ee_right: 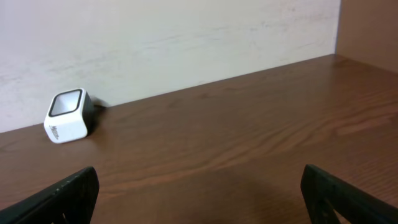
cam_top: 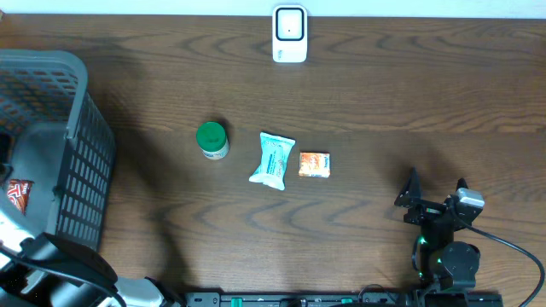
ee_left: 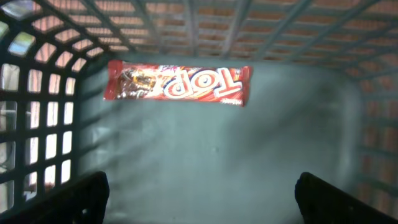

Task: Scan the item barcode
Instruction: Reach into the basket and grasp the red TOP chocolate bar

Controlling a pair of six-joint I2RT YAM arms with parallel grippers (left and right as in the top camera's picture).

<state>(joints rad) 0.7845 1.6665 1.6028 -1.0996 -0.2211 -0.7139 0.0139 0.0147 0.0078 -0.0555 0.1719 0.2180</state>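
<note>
Red wrapping marks the candy bar (ee_left: 179,83), which we see lying flat on the floor of the grey basket (cam_top: 81,162), close to its far wall and straight ahead of our left gripper (ee_left: 199,208). That gripper hangs over the basket floor with its jaws spread wide and nothing between them, well apart from the bar. The basket sits at the left edge of the desk (cam_top: 384,102). Our right gripper (cam_top: 437,196) rests near the front right corner, equally wide and empty. The white scanner (cam_top: 289,34) stands at the middle of the far edge, well apart from both grippers. Near the desk's centre a green-lidded jar (cam_top: 212,139), a pale blue packet (cam_top: 273,159) and a small orange packet (cam_top: 314,165) lie in a row. Bare wood lies between that row and the scanner, and across the right half.
</note>
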